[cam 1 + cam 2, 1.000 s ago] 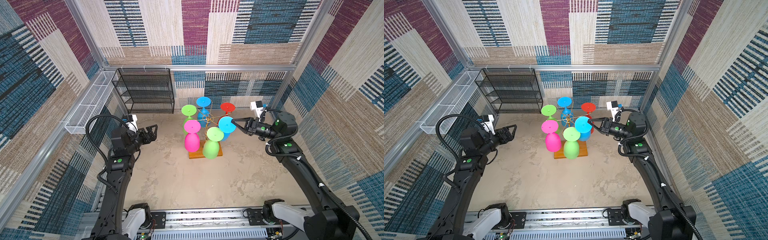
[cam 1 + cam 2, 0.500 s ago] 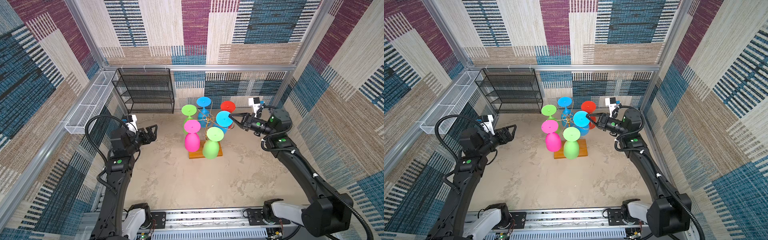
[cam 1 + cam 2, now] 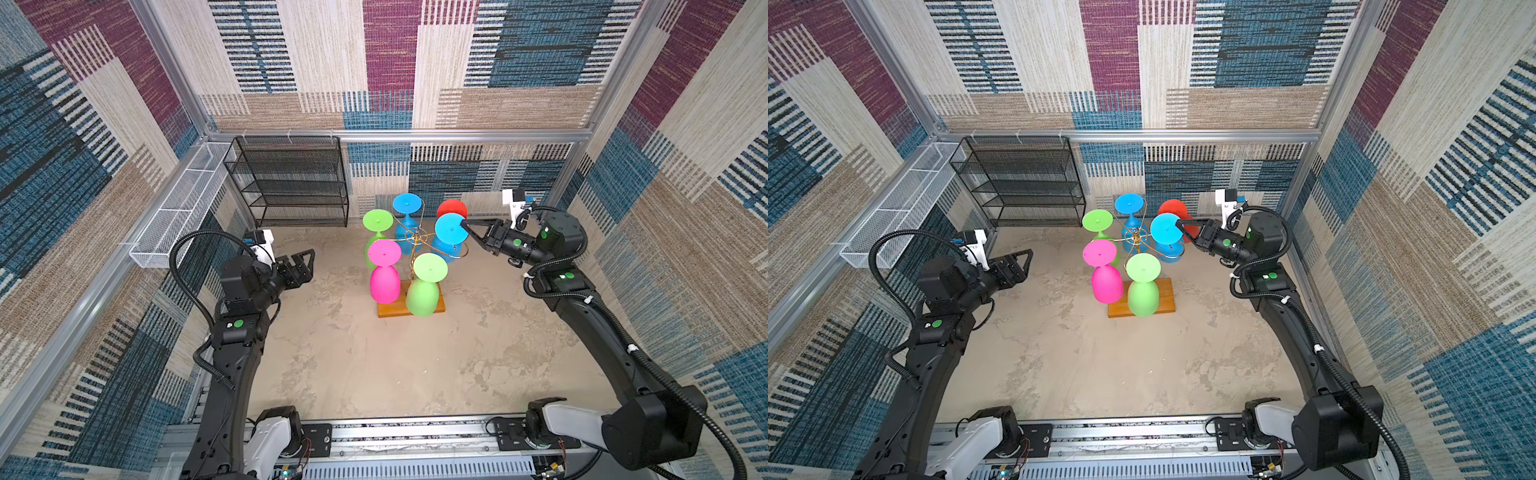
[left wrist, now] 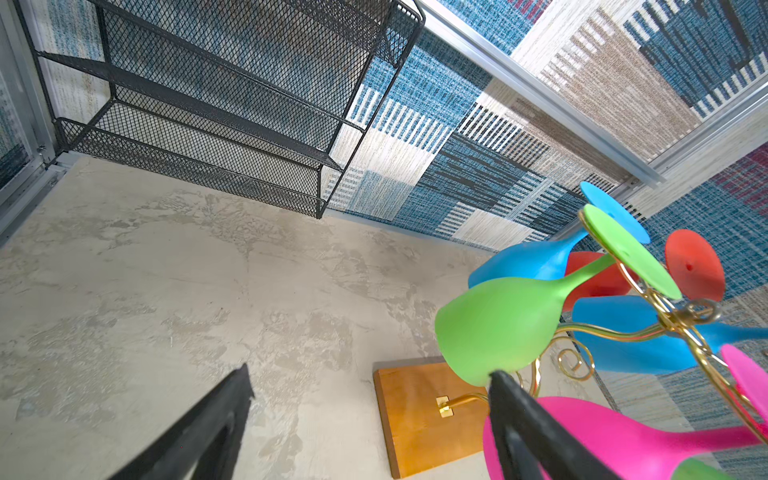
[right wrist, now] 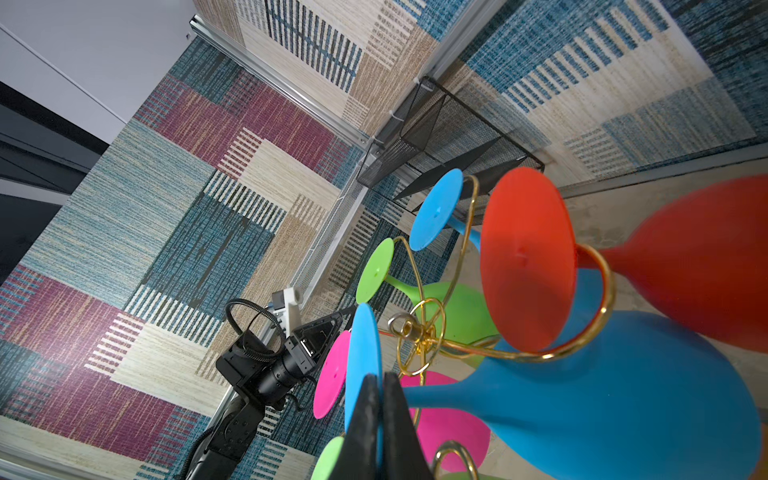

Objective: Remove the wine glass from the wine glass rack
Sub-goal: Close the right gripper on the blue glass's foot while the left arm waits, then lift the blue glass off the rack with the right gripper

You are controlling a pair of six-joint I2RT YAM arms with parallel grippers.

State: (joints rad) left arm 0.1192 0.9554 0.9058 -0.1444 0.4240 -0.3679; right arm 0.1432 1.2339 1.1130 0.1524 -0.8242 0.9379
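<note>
The wine glass rack (image 3: 417, 239) is a gold wire stand on an orange-brown wooden base (image 3: 390, 309) (image 4: 415, 407), mid-table. Several coloured glasses hang on it foot-up. My right gripper (image 3: 463, 226) (image 3: 1178, 226) (image 5: 382, 378) is shut on the rim of the round foot of a blue wine glass (image 3: 449, 228) (image 5: 623, 395) on the rack's right side. That glass is tilted, and I cannot tell whether its stem still sits in a wire arm. My left gripper (image 3: 305, 266) (image 4: 370, 374) is open and empty, left of the rack.
A black mesh shelf unit (image 3: 291, 183) stands against the back wall. A long white wire basket (image 3: 174, 216) hangs on the left wall. Pink (image 3: 384, 282), green (image 3: 422, 295) and red (image 3: 452, 206) glasses crowd around the held one. Patterned walls enclose the table.
My right gripper has moved toward the back wall, carrying the blue glass's foot with it and tilting the glass. The left arm has stayed still.
</note>
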